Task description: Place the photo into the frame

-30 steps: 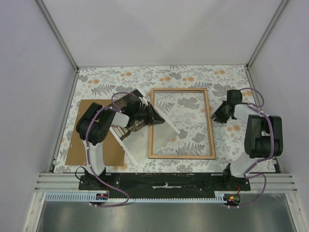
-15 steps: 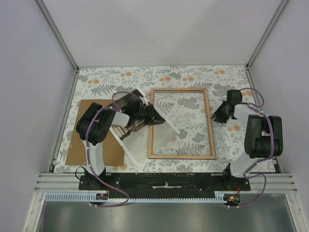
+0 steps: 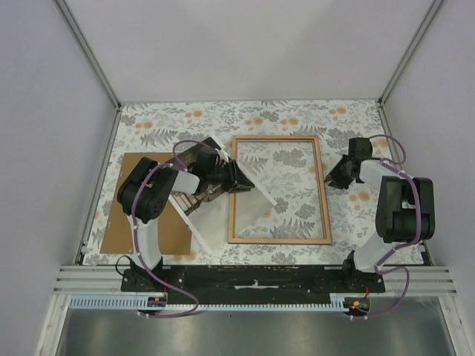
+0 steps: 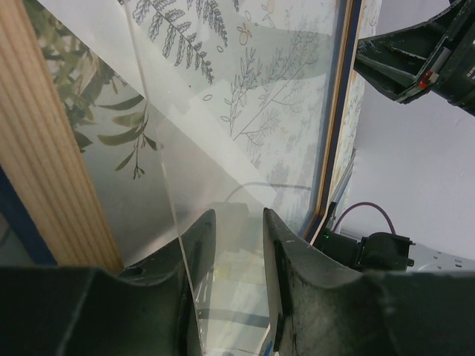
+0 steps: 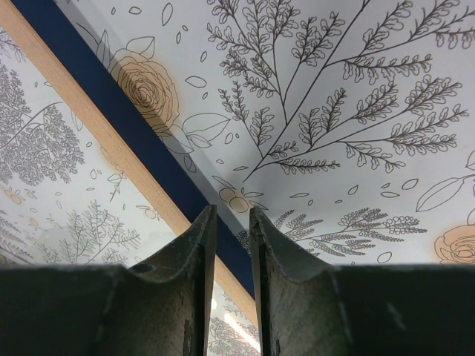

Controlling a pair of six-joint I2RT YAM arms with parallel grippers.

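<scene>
The photo (image 3: 213, 224) lies diagonally, skewed across the frame's (image 3: 324, 193) left rail.

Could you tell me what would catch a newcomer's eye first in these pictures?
The wood-coloured frame lying flat mid-table stands out first, with the white-backed photo slanting across its left rail beneath the left gripper. A brown panel lies far left; the right gripper sits just beyond the right rail.

the photo (image 3: 212, 225) lies askew across the left side of the frame (image 3: 325, 194).
</scene>
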